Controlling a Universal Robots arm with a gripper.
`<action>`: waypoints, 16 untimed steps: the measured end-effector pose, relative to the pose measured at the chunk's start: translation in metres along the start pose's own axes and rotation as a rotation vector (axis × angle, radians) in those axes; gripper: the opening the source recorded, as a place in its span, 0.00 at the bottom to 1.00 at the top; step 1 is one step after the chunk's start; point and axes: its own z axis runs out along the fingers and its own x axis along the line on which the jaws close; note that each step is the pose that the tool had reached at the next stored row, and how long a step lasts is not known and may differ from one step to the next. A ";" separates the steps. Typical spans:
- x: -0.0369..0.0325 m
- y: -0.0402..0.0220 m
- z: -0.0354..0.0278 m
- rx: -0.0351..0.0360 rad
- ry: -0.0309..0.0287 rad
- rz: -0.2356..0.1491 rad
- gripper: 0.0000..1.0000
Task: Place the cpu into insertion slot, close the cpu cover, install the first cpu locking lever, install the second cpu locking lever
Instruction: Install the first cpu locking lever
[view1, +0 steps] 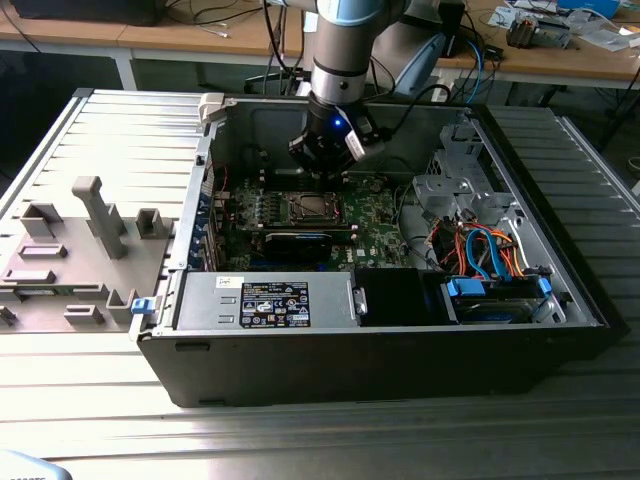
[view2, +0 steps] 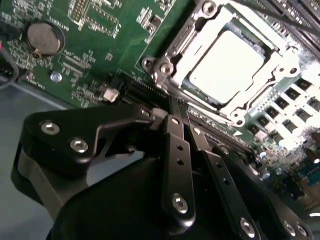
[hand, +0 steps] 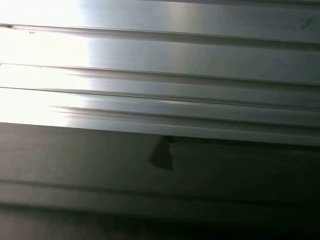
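Hanging upright over the green board (view1: 375, 215), black claw (view2: 175, 120) with fingers together, holding nothing. Lying flat in the silvery slot (view2: 172, 52), dull grey chip (view2: 225, 62), metal cover (view2: 277, 67) framing it.

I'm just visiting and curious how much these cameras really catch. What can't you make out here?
- Gripper: in the second wrist view its fingertips run together, so whether it is open or shut is unclear.
- Cpu: glare washes out its top in the second wrist view.
- Cpu cover: it lies over the cpu, but whether any lever is latched cannot be told.
- Slot: too small in the exterior view for detail.
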 end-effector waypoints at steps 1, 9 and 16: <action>0.0000 -0.0004 -0.0004 -0.0002 -0.0001 0.000 0.11; 0.0025 -0.0254 -0.0008 0.0000 0.0000 0.000 0.11; 0.0084 -0.0444 -0.0038 0.0007 -0.0016 0.000 0.11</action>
